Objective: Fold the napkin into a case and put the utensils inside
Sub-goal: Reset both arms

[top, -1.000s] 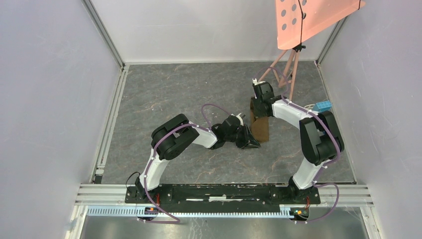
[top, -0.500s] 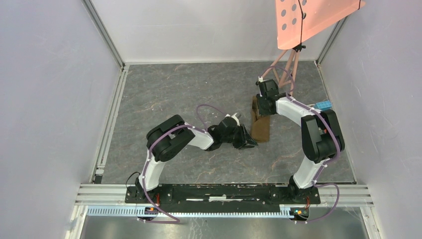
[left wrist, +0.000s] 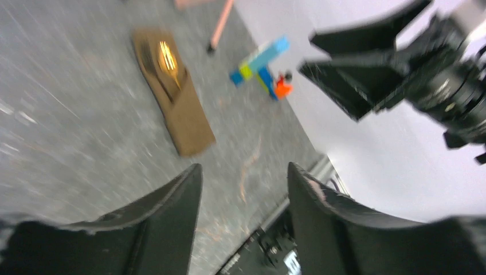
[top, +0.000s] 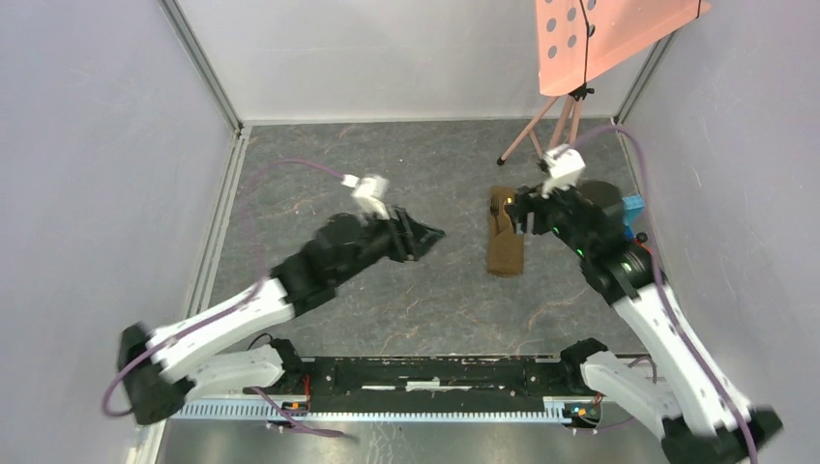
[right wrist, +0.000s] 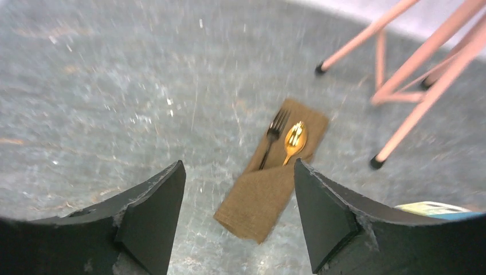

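The napkin lies folded as a narrow brown case (top: 505,249) on the grey table, right of centre. A gold spoon (right wrist: 294,137) and a black fork (right wrist: 275,133) stick out of its far open end, their handles tucked inside. In the left wrist view the case (left wrist: 182,109) lies ahead with the spoon (left wrist: 167,56) showing. My left gripper (top: 437,234) hovers open to the left of the case, with nothing between its fingers. My right gripper (top: 518,211) hangs open above the case's far end, apart from it; the case (right wrist: 269,186) shows between its fingers.
A pink stand (top: 556,126) with a perforated pink board (top: 600,39) stands at the back right; its legs (right wrist: 401,74) are just beyond the case. Coloured toy blocks (left wrist: 261,63) lie near the right wall. White walls enclose the table.
Both grippers opened, let go of the case and rose away from it. The left arm swung back to the left; the right arm lifted and pulled back. The case stayed in place.
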Robot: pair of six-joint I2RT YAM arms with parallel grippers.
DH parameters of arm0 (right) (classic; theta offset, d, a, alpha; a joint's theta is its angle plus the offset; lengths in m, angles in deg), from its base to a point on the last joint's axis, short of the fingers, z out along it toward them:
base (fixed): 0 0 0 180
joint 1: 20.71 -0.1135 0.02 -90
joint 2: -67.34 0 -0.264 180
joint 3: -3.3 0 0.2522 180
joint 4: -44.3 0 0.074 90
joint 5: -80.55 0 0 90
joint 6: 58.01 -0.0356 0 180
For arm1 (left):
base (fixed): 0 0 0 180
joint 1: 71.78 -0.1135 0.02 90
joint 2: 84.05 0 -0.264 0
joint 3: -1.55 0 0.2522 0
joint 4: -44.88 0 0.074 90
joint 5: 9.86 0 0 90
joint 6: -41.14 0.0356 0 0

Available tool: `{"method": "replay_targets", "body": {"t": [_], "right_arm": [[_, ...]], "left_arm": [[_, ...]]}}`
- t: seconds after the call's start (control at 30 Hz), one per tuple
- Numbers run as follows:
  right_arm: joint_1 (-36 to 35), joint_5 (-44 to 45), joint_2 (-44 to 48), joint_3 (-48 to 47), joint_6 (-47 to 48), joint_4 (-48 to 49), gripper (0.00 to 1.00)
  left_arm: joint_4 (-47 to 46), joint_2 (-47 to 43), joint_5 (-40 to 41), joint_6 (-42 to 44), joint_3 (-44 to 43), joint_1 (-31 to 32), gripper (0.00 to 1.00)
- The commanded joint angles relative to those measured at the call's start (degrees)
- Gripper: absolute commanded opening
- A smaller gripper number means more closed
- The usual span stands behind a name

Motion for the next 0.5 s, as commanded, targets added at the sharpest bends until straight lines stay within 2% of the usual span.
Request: {"method": "replay_targets", "body": {"t": [0.0, 0.13, 0.17, 0.2, 0.33, 0.47], "right_arm": [[0.5, -2.6, 13.6, -0.6, 3.0, -3.5, 0.77], [0.4, 2.9, 23.6, -8.2, 1.6, -6.9, 0.93], [0.4, 3.6, 24.7, -10.7, 1.6, -7.9, 0.98], [0.4, 4.8, 26.1, -13.0, 1.6, -9.2, 0.98], [0.5, 10.7, 29.1, -19.7, -0.2, -12.7, 0.98], [0.5, 13.8, 32.4, -21.2, -1.4, -13.4, 0.98]], "left_arm": [[20.9, -15.5, 14.7, 18.6, -8.0, -0.1, 0.67], [32.3, -22.8, 19.5, 26.5, -19.3, -0.1, 0.77], [34.5, -23.6, 20.2, 27.7, -21.9, -0.1, 0.94], [36.9, -24.3, 20.7, 28.8, -25.0, -0.1, 1.00], [43.3, -26.5, 21.6, 31.1, -32.9, -0.1, 1.00], [46.5, -28.6, 22.0, 32.1, -36.8, -0.1, 1.00]]}}
